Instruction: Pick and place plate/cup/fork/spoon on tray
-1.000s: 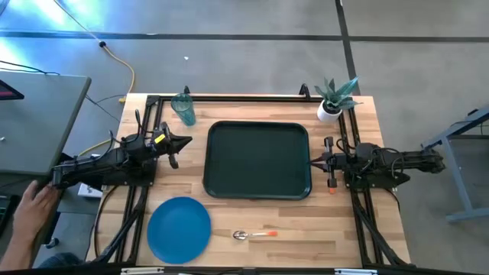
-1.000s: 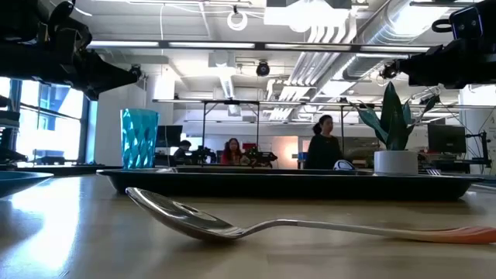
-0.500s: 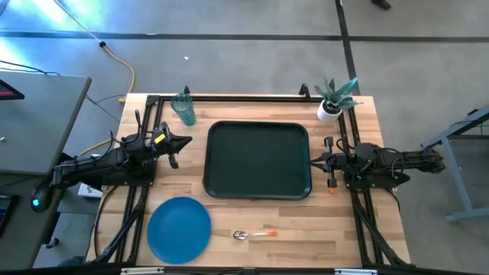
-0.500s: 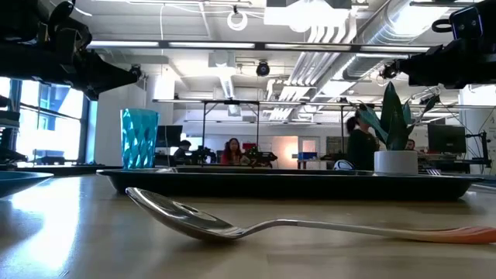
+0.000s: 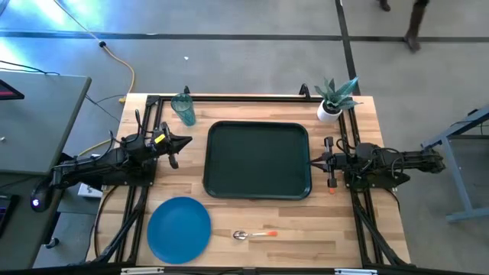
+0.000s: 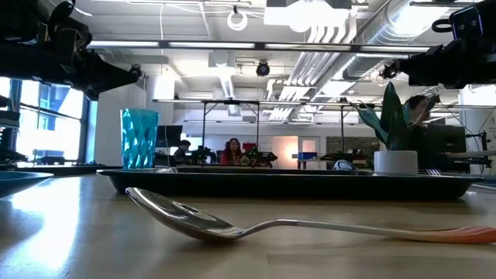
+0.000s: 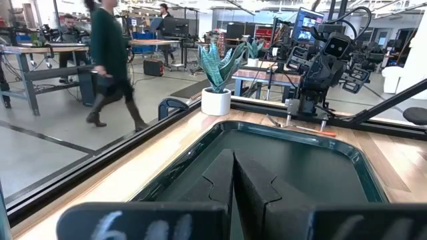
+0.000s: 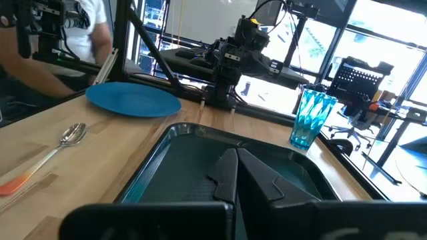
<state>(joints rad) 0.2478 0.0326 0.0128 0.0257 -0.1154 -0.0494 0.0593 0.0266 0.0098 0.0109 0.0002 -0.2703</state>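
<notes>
Tray (image 5: 258,160) bare at centre; plate (image 5: 179,228), spoon (image 5: 254,234), fork, cup (image 5: 183,108) outside it; left gripper (image 5: 186,141), right gripper (image 5: 313,161) pressed together, empty; risk: thin spoon slipping when pinched.

Likely a robotics lab: workbenches (image 7: 47,50), monitors (image 7: 310,23), exposed ducts (image 6: 341,31).

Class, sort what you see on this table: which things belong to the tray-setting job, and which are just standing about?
Belongs to the job:
dark green rectangular tray
flat round blue plate
translucent teal tumbler cup
orange-handled silver spoon

Just standing about:
white pot with a green plant

The orange-handled fork under the right gripper belongs to the job too.
</notes>
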